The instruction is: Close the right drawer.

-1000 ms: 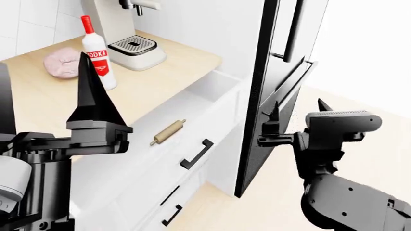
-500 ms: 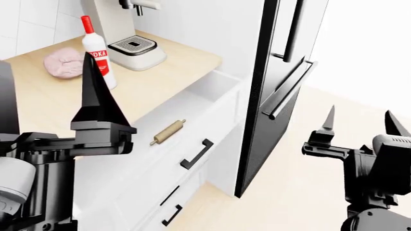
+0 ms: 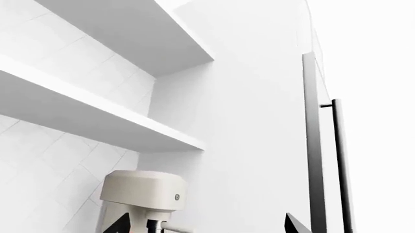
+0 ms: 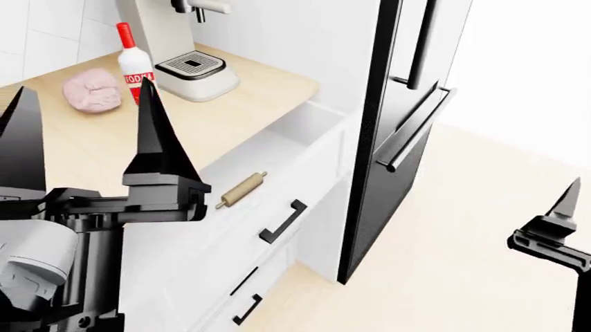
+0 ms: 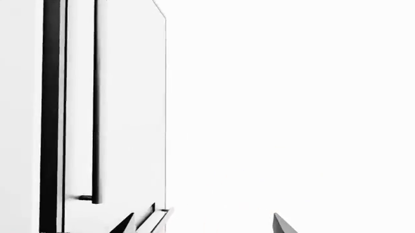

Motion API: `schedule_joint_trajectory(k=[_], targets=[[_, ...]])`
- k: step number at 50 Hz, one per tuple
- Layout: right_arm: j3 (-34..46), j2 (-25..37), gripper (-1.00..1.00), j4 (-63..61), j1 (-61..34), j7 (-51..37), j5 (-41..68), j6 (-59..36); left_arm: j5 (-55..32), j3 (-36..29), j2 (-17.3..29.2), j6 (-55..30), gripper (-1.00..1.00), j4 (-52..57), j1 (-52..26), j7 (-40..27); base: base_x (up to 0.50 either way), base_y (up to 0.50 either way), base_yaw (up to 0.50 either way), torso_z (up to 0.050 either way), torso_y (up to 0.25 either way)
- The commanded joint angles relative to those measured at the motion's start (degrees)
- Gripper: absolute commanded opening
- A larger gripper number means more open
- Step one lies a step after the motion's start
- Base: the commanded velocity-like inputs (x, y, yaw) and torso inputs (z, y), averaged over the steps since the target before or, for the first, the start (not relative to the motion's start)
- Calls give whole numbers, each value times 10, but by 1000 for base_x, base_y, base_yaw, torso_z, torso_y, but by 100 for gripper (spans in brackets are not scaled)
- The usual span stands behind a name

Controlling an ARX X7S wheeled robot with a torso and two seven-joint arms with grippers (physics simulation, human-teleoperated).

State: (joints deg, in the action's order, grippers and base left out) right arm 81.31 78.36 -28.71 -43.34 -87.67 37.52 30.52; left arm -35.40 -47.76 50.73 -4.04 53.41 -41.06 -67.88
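The right drawer (image 4: 314, 173) stands pulled out from under the wooden counter, with white walls, a flat white front and a black bar handle (image 4: 282, 221). A wooden rolling pin (image 4: 242, 189) lies inside it. My left gripper (image 4: 88, 135) is open and empty, held up in front of the counter to the left of the drawer, with its fingers pointing up. My right gripper (image 5: 204, 227) is open and empty. Only one of its fingers (image 4: 561, 207) shows in the head view, at the lower right edge, over the floor and well right of the drawer.
A black fridge door (image 4: 397, 124) with bar handles stands just right of the drawer. On the counter (image 4: 221, 111) are a vodka bottle (image 4: 132, 66), a coffee machine (image 4: 189, 66) and a pink lump (image 4: 91, 90). Two lower drawer fronts with black handles (image 4: 246, 294) sit under the open drawer.
My right gripper has moved right and down, away from the fridge door to the frame's lower right edge. My left gripper has shifted a little right, and its second finger now shows.
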Motion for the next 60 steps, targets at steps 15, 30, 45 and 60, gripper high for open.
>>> schedule_joint_trajectory(k=[15, 30, 45, 60], targets=[[-758, 1, 100, -40, 772, -20, -57, 31, 12, -10, -10, 10, 100, -11, 16, 7, 0, 0, 0, 0, 0], [-802, -48, 100, -46, 780, 11, -53, -1, 12, -17, -23, 7, 100, -20, 12, 17, 0, 0, 0, 0, 0], [-823, -69, 100, -46, 792, 28, -54, -5, -11, -53, -92, -1, 100, -68, -15, 77, 0, 0, 0, 0, 0], [-844, -89, 100, -48, 805, 47, -57, -6, -42, -103, -169, 3, 100, -141, -24, 161, 0, 0, 0, 0, 0]])
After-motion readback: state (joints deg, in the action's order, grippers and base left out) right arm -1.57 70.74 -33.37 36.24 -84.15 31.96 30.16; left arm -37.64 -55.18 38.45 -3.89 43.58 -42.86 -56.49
